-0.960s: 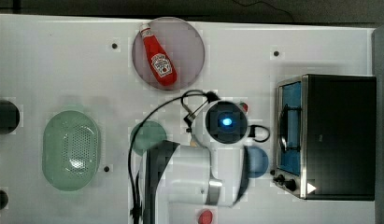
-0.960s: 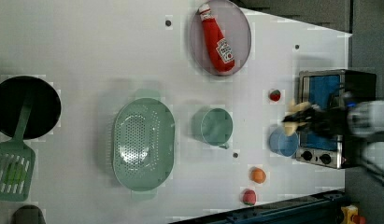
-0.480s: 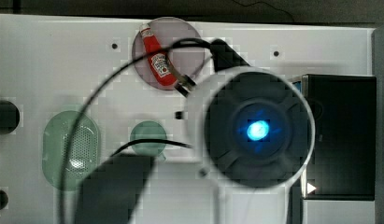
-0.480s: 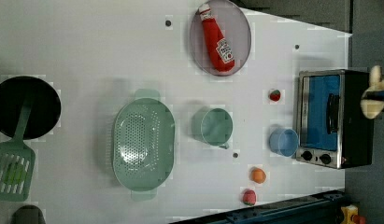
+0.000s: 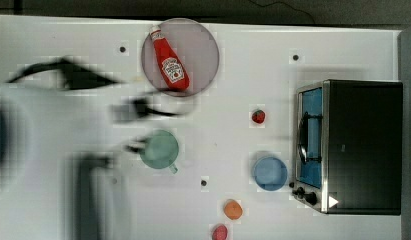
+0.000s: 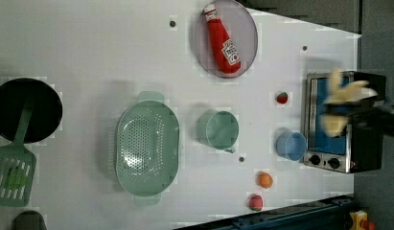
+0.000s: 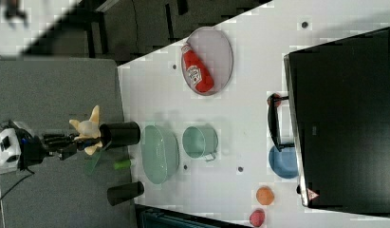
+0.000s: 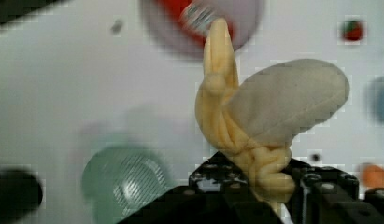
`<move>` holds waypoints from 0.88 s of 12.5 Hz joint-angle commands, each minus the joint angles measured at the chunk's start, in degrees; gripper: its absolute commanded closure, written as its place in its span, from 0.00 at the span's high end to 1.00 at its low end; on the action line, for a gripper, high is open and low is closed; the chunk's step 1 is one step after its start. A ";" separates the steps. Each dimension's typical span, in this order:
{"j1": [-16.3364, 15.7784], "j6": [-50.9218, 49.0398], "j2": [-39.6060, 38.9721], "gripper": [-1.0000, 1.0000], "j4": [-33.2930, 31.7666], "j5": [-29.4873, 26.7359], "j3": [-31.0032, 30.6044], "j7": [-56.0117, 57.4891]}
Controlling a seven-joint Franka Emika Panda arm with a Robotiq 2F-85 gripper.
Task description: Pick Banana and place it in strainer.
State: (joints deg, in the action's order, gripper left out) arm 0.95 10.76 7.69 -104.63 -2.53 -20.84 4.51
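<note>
I've got the banana clamped in the tool, carried high above the bench; in the right view it hangs well clear of the surface w/ the tool pinching its lower end, peel flaps splayed out. The strainer sits empty on the bench, just beside the green mug.

Next, as I judge it: bring the fruit over the strainer's middle, come down low before letting go so it can't bounce off the rim, and keep clear of the mug. The soft peel may snag on the fingers at release, so I'd open wide.

Vs half a sec ago: in the left view the tool has come further in from the left view's right edge, now in front of the toaster oven. In the top view the arm blur has moved to the top view's left, uncovering the blue bowl.
</note>
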 commanded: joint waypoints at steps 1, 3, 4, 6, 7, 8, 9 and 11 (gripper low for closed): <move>-3.73 2.63 -5.36 0.26 -1.91 -1.35 -9.06 -15.27; -3.82 7.85 -10.02 0.26 -3.16 -1.34 -14.35 -29.38; -3.89 10.50 -12.50 0.26 -4.49 -1.32 -16.22 -36.40; -4.15 17.64 -17.24 0.26 -8.42 0.33 -18.45 -49.81; -4.41 22.26 -19.38 0.26 -10.79 2.15 -19.14 -55.49; -4.78 27.49 -21.43 0.26 -13.06 4.24 -19.51 -60.88; -5.14 31.37 -23.20 0.26 -15.30 6.27 -19.57 -65.97; -5.29 36.86 -26.01 0.31 -18.41 11.34 -19.49 -73.25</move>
State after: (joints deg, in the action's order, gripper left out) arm -6.30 46.27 -20.25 -121.87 7.26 -42.72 -57.30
